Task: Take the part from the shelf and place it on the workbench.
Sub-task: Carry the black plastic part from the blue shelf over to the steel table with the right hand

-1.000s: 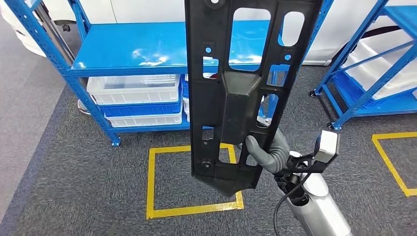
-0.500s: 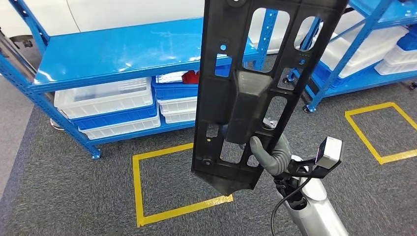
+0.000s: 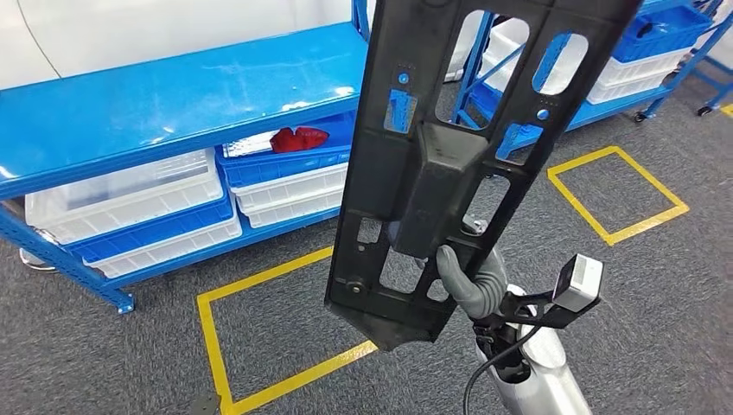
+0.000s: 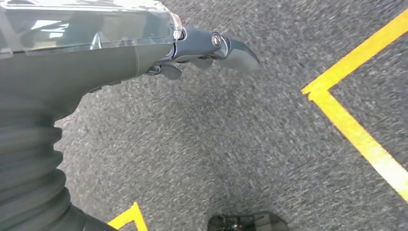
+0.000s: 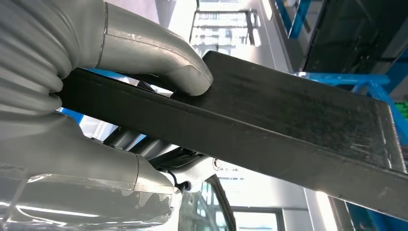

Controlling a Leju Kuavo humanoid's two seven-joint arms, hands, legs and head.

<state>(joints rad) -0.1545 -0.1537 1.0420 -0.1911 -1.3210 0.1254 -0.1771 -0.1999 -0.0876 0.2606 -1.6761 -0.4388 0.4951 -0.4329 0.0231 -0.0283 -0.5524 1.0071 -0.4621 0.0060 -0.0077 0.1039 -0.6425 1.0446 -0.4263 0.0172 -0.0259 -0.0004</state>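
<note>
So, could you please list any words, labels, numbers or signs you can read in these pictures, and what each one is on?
None can be read.
The black part held by the right robot hand bears no lettering.
The blue shelf, white bins and yellow floor lines carry no text.

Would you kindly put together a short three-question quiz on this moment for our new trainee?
1. True or false: the right hand holds the black part upright.
2. Multiple choice: what lies in a bin on the blue shelf? A. a red item B. a green bottle C. a yellow cup
3. Fill in: the left hand hangs over grey carpet marked with ____ tape lines.

Key: 1 true; 2 A, the red item; 3 yellow, as on the tape lines.
</note>
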